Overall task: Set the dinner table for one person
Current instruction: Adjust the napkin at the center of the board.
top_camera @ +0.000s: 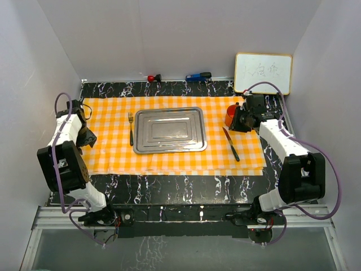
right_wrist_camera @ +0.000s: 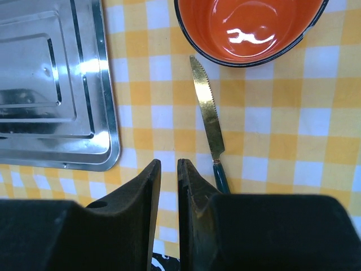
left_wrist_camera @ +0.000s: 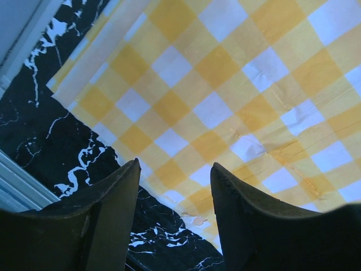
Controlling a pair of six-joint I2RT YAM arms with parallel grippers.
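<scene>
Two pincers: one is seen on each arm, and nothing is carried by either.
Desk: the dinner table (top_camera: 169, 192) is spread beneath both arms, and its black veined top is left bare around the checked cloth (top_camera: 169, 161).
Setting: a steel tray (top_camera: 169, 130) is laid at the middle of the cloth, with a fork (top_camera: 131, 129) just beside its left rim and a knife (right_wrist_camera: 206, 107) near its right rim.
Bowl: an orange bowl (right_wrist_camera: 248, 28) is set at the far right of the cloth, just beyond the knife tip; whether the two touch cannot be told.
Knife axis: it is laid near to far with a slight slant, the blade towards the bowl and the dark handle towards the near edge.
Key relation: the knife handle is found just behind and to the right of the right pincer (right_wrist_camera: 168, 164), so the right arm is by far the nearer one for knife or bowl.
Right pincer: it is almost clenched, only a thin slit is left, and nothing is grasped.
Left pincer (left_wrist_camera: 175, 166): it is released to a moderate gap and held above the left edge of the cloth, where the bare desk begins; nothing is touched.
Progress: the setting is judged close to done.
</scene>
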